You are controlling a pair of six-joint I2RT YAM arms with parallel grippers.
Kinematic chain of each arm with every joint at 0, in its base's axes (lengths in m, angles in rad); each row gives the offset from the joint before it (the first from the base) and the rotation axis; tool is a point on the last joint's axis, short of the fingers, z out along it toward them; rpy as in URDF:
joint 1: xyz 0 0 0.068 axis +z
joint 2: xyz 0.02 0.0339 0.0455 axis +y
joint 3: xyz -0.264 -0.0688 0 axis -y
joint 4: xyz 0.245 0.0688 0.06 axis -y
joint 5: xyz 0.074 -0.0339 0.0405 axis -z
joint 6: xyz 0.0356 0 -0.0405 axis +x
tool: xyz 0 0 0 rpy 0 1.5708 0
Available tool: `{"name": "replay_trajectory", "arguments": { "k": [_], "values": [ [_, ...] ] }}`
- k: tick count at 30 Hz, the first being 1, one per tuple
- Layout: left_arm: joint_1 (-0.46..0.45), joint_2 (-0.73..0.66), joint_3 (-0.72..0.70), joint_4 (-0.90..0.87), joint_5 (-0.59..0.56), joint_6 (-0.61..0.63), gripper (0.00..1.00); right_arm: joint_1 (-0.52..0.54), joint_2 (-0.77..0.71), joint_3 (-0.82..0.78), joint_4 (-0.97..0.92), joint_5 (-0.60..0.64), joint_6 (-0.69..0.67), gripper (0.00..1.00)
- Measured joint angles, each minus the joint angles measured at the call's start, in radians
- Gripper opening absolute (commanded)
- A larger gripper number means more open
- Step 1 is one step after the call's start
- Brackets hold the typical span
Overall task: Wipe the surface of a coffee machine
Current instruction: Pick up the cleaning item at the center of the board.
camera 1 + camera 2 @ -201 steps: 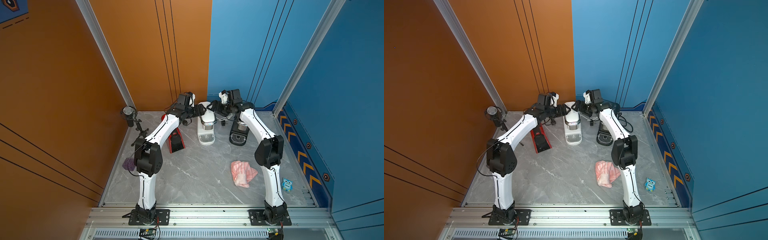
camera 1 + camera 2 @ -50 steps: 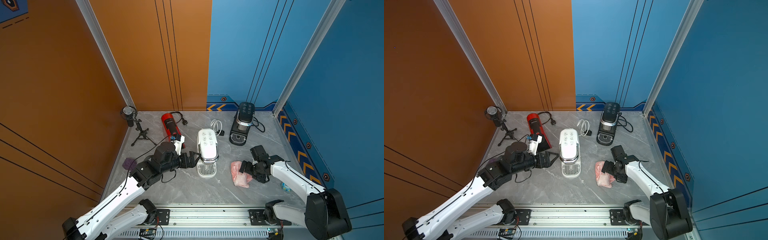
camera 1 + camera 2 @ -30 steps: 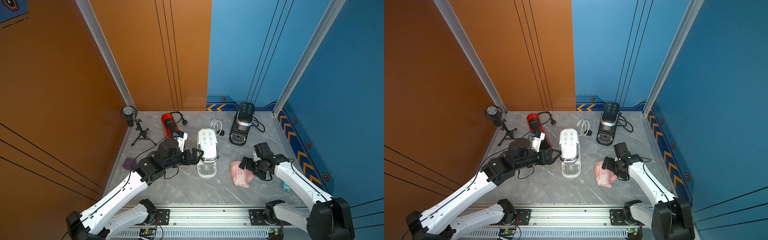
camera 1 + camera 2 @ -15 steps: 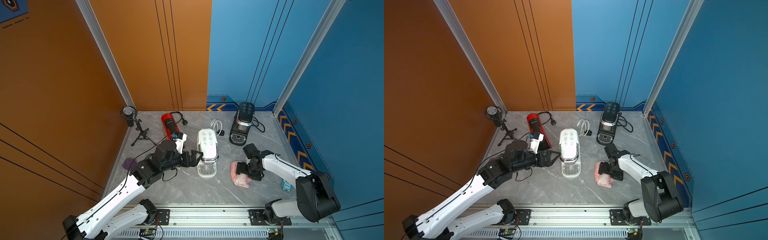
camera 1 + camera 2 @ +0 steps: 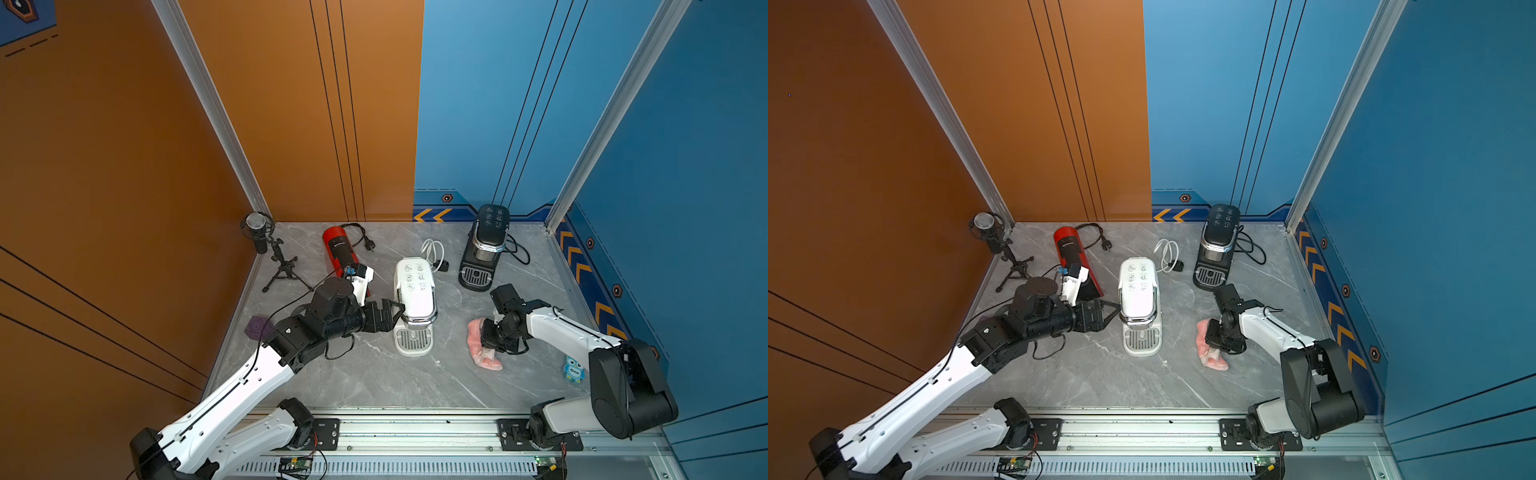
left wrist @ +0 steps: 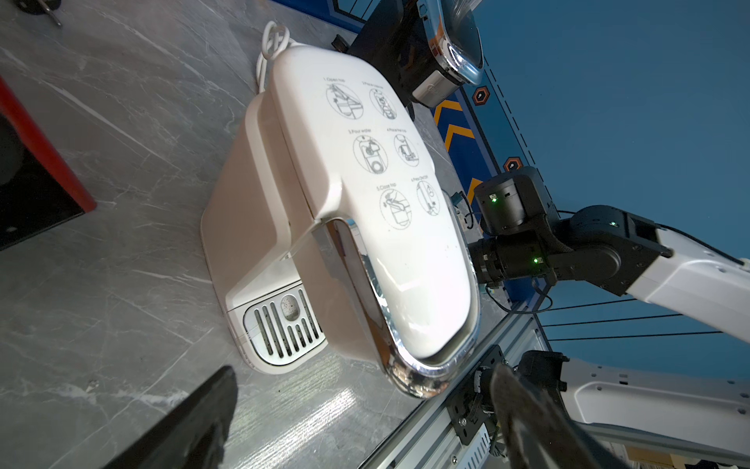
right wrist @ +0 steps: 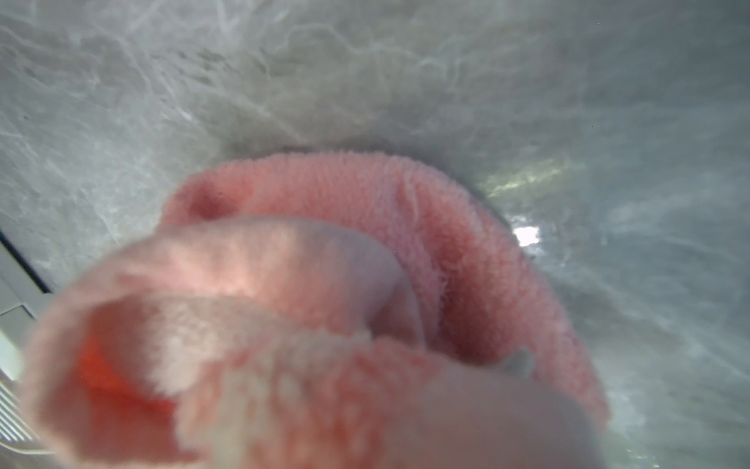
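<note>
In both top views we judge the wiping not yet begun. The pink cloth (image 5: 488, 360) lies on the grey table (image 5: 374, 386) right of centre, apart from the white coffee machine (image 5: 415, 297) at centre. The right gripper (image 5: 492, 337) presses down on the cloth, with the right arm (image 5: 561, 332) bent low from the lower right; its jaws are hidden here. The left gripper (image 5: 390, 316) reaches in level from the lower left, jaws wide and empty, just beside the machine's head.

In the left wrist view the machine (image 6: 365, 195) fills the centre. The two dark fingers (image 6: 190, 422) at the bottom edge stand far apart with nothing between them.

In the right wrist view the cloth (image 7: 365, 251) bunches against the lens across the lower half, so we take the jaws as closed on a fold. Lifting, carrying and wiping remain.
</note>
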Motion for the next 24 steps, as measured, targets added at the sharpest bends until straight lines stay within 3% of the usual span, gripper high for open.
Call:
{"name": "replay_trajectory", "arguments": {
  "k": [4,12,17,24],
  "values": [
    [0.026,-0.003,0.000,0.000,-0.001,0.009,0.99,0.049,-0.084,0.082,-0.076,0.047,-0.012,0.00],
    [0.117,-0.010,0.002,-0.020,-0.036,0.016,0.99,0.191,-0.246,0.433,-0.187,0.144,-0.058,0.00],
    [0.131,-0.006,0.002,-0.022,-0.085,-0.012,1.00,0.351,-0.210,0.630,-0.247,0.177,-0.099,0.00],
    [0.105,0.040,0.002,-0.022,-0.143,-0.058,1.00,0.553,-0.009,0.824,-0.250,0.187,-0.162,0.00]
  ]
}}
